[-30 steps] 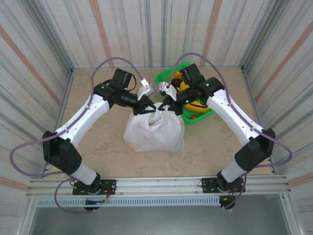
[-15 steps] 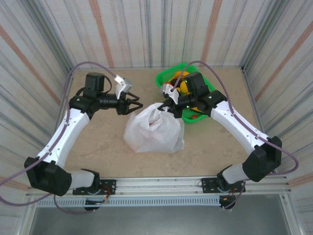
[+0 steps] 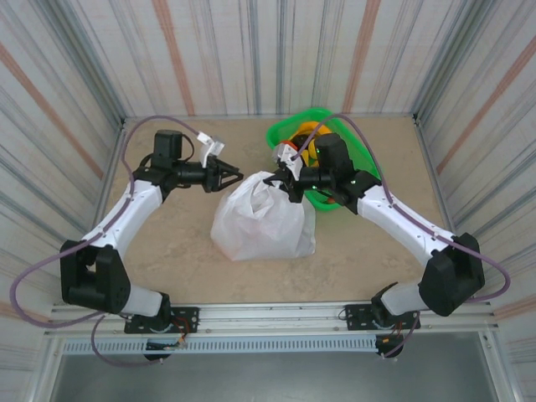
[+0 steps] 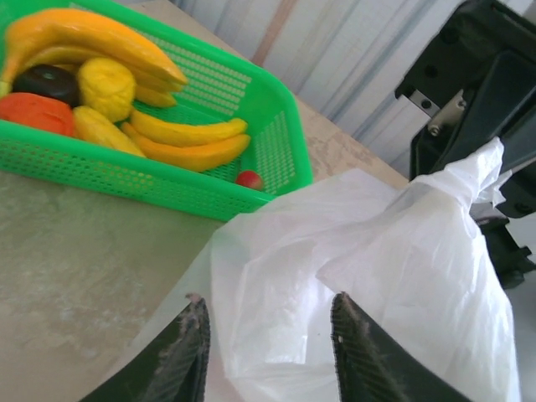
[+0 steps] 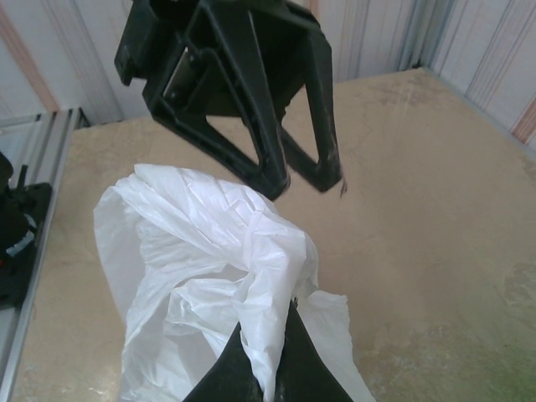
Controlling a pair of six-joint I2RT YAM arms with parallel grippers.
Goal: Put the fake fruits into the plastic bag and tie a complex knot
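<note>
The white plastic bag [image 3: 264, 222] stands mid-table, bulging. My right gripper [image 3: 289, 186] is shut on a bunched handle strip at the bag's top [image 5: 276, 276], which runs down between its fingers [image 5: 276, 335]. Whether that bunch is a knot I cannot tell. My left gripper [image 3: 237, 177] hovers open just left of the bag top, touching nothing; its fingertips [image 4: 197, 310] frame the plastic bag [image 4: 377, 251] from a short way off. Seen from the right wrist, the left gripper [image 5: 306, 184] hangs above the bag [image 5: 209, 243]. Fake fruits [image 4: 193, 142], bananas among them, lie in the green basket.
The green basket [image 3: 280, 130] sits at the back right, behind my right arm, with its rim [image 4: 285, 92] close to the bag. Striped walls enclose the table on three sides. Bare tabletop [image 3: 176, 234] lies left of and in front of the bag.
My left gripper has let go of the bag's top, opened and drawn back to the left. The right gripper has kept its hold on the handle strip.
</note>
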